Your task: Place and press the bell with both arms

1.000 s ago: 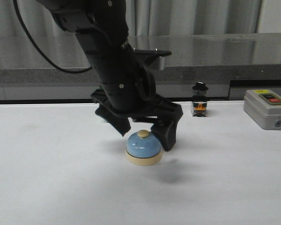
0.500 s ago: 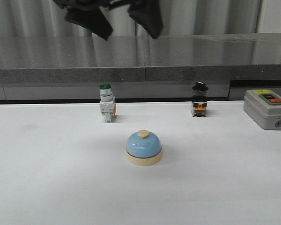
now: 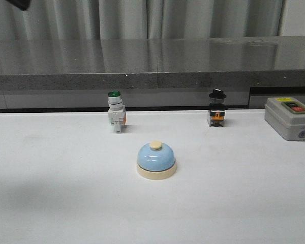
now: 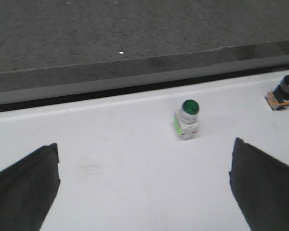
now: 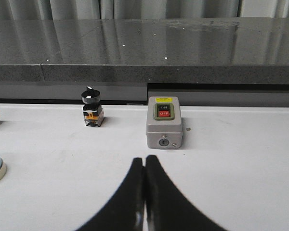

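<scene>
The left gripper (image 4: 144, 192) was wide open, its two fingers (image 4: 24, 187) far apart above the table (image 3: 51, 203). Behind it stood the green switch (image 3: 116, 118). The bell (image 3: 156, 160) sat upright on the table, in the middle, touched by nothing. Further right were the black switch (image 3: 216, 108) and the grey box (image 3: 290, 118). The right gripper (image 5: 144, 192) was closed, holding nothing.

My white table (image 3: 51, 203) is carrying the bell (image 3: 156, 160) at centre, the green-capped switch (image 3: 116, 118) and black-knobbed switch (image 3: 216, 114) standing behind it, and the grey button box (image 3: 290, 118) sitting far right.
</scene>
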`<action>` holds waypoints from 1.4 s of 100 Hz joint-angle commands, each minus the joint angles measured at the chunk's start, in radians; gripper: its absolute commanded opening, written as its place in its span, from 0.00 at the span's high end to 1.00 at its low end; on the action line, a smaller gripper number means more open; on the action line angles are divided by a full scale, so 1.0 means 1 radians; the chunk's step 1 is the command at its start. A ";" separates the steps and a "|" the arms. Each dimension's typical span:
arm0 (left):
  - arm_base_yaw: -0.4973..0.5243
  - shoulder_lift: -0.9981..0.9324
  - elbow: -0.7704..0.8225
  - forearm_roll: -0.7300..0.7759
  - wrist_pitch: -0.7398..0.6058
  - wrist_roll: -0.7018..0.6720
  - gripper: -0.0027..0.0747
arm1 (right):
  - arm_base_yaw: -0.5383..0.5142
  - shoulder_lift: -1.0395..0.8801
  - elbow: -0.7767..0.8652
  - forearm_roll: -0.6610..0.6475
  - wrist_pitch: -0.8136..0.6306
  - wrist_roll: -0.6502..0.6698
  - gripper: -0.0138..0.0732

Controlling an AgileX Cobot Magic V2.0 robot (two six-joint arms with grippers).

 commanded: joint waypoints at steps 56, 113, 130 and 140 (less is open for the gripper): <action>0.133 -0.612 0.331 -0.053 -0.158 -0.009 0.12 | -0.009 -0.018 -0.013 -0.012 -0.087 0.000 0.91; 0.133 -0.663 0.338 -0.053 -0.163 -0.009 0.99 | -0.009 -0.018 -0.013 -0.012 -0.087 0.000 0.91; 0.133 -0.663 0.338 -0.053 -0.163 -0.009 0.99 | -0.009 -0.018 -0.013 -0.012 -0.087 0.000 0.91; 0.133 -0.663 0.338 -0.053 -0.163 -0.009 0.99 | -0.009 -0.018 -0.013 -0.012 -0.087 0.000 0.91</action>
